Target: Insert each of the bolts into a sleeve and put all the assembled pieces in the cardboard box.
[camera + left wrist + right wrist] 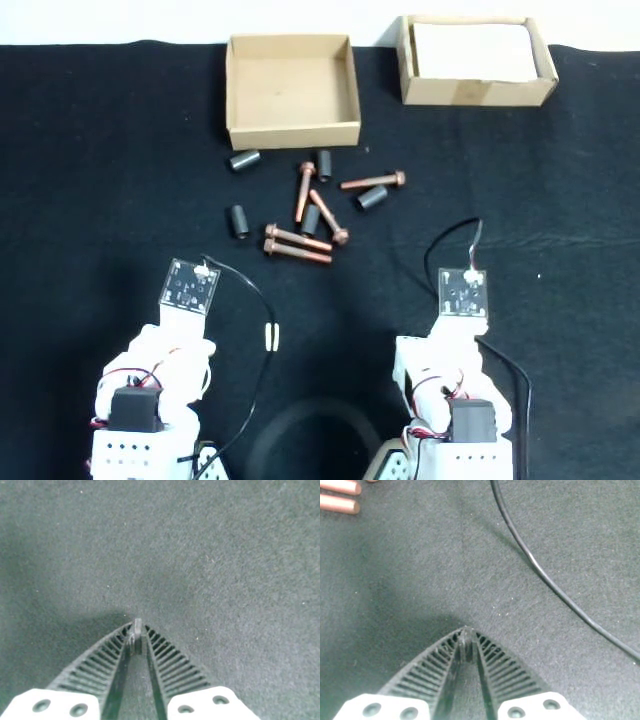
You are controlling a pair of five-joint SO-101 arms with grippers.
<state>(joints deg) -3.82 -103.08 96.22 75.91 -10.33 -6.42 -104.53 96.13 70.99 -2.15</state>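
Note:
Several copper bolts (pixel 297 244) and several short black sleeves (pixel 240 220) lie loose on the black cloth, just in front of the open, empty cardboard box (pixel 236 92). No bolt sits in a sleeve. My left arm (pixel 188 290) rests at the near left, well back from the parts. Its gripper (pixel 136 628) is shut on nothing, tips touching above bare cloth. My right arm (pixel 463 294) rests at the near right. The right gripper (pixel 465 634) is likewise shut and holds nothing. Two bolt shank ends (pixel 339 504) show far off in the right wrist view.
A second cardboard box (pixel 478 92) holding something white stands at the back right. A black cable (pixel 545 577) runs across the cloth beside the right gripper, and another cable (pixel 262 310) loops beside the left arm.

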